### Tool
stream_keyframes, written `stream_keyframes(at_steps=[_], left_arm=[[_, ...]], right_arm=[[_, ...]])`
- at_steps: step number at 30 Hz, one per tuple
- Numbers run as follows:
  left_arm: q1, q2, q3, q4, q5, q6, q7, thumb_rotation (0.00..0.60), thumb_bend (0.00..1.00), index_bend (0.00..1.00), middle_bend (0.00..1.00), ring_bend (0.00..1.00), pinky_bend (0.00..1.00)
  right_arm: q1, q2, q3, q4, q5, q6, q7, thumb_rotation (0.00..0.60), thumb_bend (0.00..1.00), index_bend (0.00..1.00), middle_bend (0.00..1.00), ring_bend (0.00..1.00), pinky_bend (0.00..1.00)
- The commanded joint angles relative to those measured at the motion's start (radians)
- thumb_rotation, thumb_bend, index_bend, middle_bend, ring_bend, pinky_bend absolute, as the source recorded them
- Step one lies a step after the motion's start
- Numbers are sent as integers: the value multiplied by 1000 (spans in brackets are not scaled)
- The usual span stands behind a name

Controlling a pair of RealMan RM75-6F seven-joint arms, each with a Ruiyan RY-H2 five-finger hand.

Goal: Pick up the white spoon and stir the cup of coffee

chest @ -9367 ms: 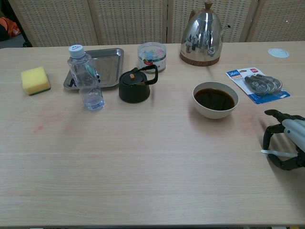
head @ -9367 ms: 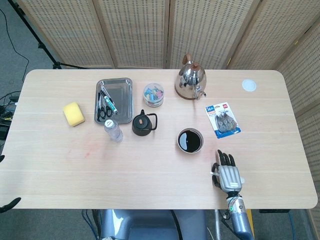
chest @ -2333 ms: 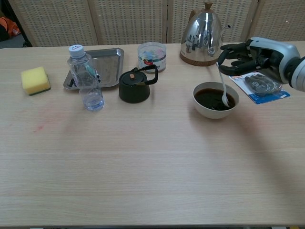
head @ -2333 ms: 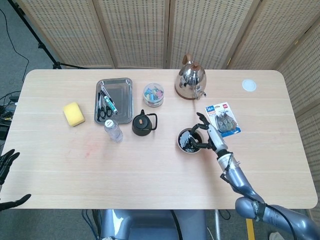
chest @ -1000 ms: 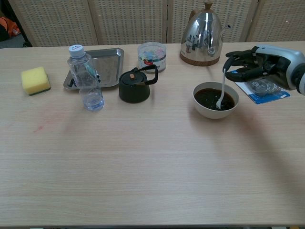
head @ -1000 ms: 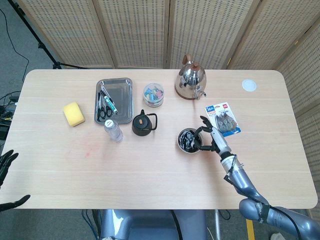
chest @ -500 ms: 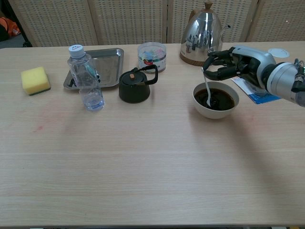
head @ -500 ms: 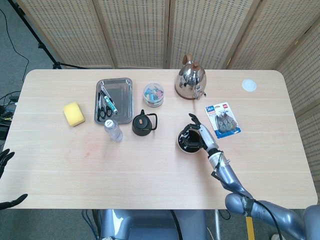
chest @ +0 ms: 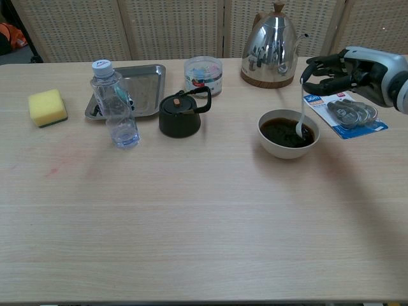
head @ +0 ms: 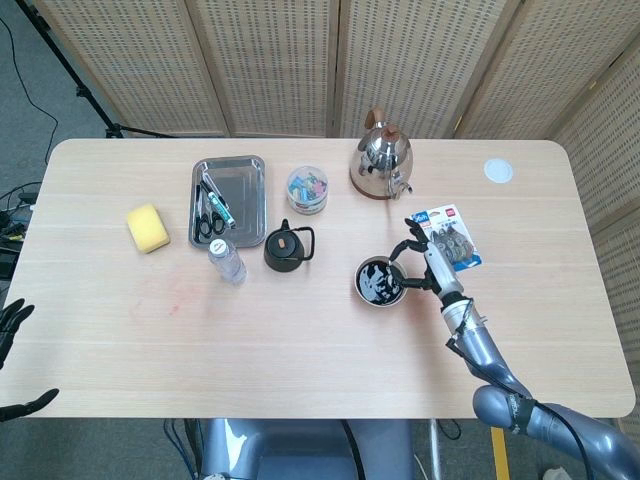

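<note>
Right hand [chest: 347, 71], white spoon [chest: 300, 115] in coffee [chest: 287, 132]

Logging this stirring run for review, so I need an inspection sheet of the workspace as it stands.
Surface: light wood table; faint reddish smudge front left.
Job's things: white spoon dipped in the cup of coffee.
Clutter: steel kettle, black teapot, water bottle, yellow sponge, metal tray holding scissors, clear tub of clips, blister pack, white disc.
Hands: right hand holds the spoon's handle; left hand at the table's left edge, holds nothing.
Cables: black leads on the floor, far left.
Surroundings: woven folding screens behind the table.
</note>
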Motion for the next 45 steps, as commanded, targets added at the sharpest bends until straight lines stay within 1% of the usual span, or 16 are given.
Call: stream_keyframes(at_steps=[1, 5, 10, 16, 21, 25, 29, 31, 32, 33, 35, 36, 38, 39, 43, 45], left_arm=[[0, -2, 1, -2, 2, -1, 7, 600, 0, 0, 0, 0, 0], [1, -3, 2, -4, 3, 0, 10, 600, 0, 0, 0, 0, 0], [2, -2, 1, -1, 3, 3, 3, 600, 0, 0, 0, 0, 0], [1, 3, 0, 3, 0, 3, -8, 600, 0, 0, 0, 0, 0], [3, 6, -1, 8, -4, 10, -24, 600, 0, 0, 0, 0, 0], [3, 8, -2, 10, -5, 9, -31, 600, 0, 0, 0, 0, 0], [1, 6, 0, 8, -2, 6, -22, 600, 0, 0, 0, 0, 0], [1, 5, 1, 6, 1, 5, -15, 600, 0, 0, 0, 0, 0], [2, 4, 1, 5, 3, 6, -12, 600, 0, 0, 0, 0, 0], [2, 2, 3, 4, 7, 6, -7, 600, 0, 0, 0, 0, 0], [3, 1, 3, 2, 9, 7, -3, 600, 0, 0, 0, 0, 0], [4, 0, 4, 1, 9, 8, -1, 600, 0, 0, 0, 0, 0], [5, 0, 4, 0, 10, 9, 1, 600, 0, 0, 0, 0, 0], [5, 0, 4, 0, 11, 10, 1, 600, 0, 0, 0, 0, 0], [7, 0, 4, 4, 12, 15, -4, 600, 0, 0, 0, 0, 0], [9, 2, 5, 7, 17, 21, -11, 600, 0, 0, 0, 0, 0]], right_arm=[[-20, 30, -18, -37, -23, 0, 15, 600, 543, 609, 0, 0, 0], [-29, 46, -33, -76, -51, 2, 23, 600, 543, 609, 0, 0, 0], [-10, 22, -36, -88, -57, 1, 8, 600, 543, 609, 0, 0, 0], [36, -47, -15, -41, -22, 5, -38, 600, 543, 609, 0, 0, 0], [67, -83, 9, 19, 26, 10, -85, 600, 502, 609, 0, 0, 0], [60, -66, 17, 22, 52, 13, -94, 600, 493, 609, 0, 0, 0], [37, -26, 8, -8, 52, 6, -83, 600, 479, 609, 0, 0, 0], [27, -1, -3, -27, 46, -5, -82, 600, 400, 568, 0, 0, 0], [23, 11, -9, -37, 41, -9, -85, 600, 316, 504, 0, 0, 0], [17, 30, -17, -52, 33, -12, -91, 600, 213, 418, 0, 0, 0], [12, 53, -23, -74, 27, -14, -100, 600, 72, 279, 0, 0, 0], [9, 67, -24, -90, 24, -10, -107, 600, 24, 216, 0, 0, 0], [3, 91, -23, -121, 19, -3, -114, 600, 0, 142, 0, 0, 0], [-2, 111, -21, -146, 12, 7, -120, 600, 0, 121, 0, 0, 0], [-30, 178, -33, -227, -36, 58, -161, 600, 0, 110, 0, 0, 0], [-56, 220, -56, -265, -87, 104, -198, 600, 0, 110, 0, 0, 0]])
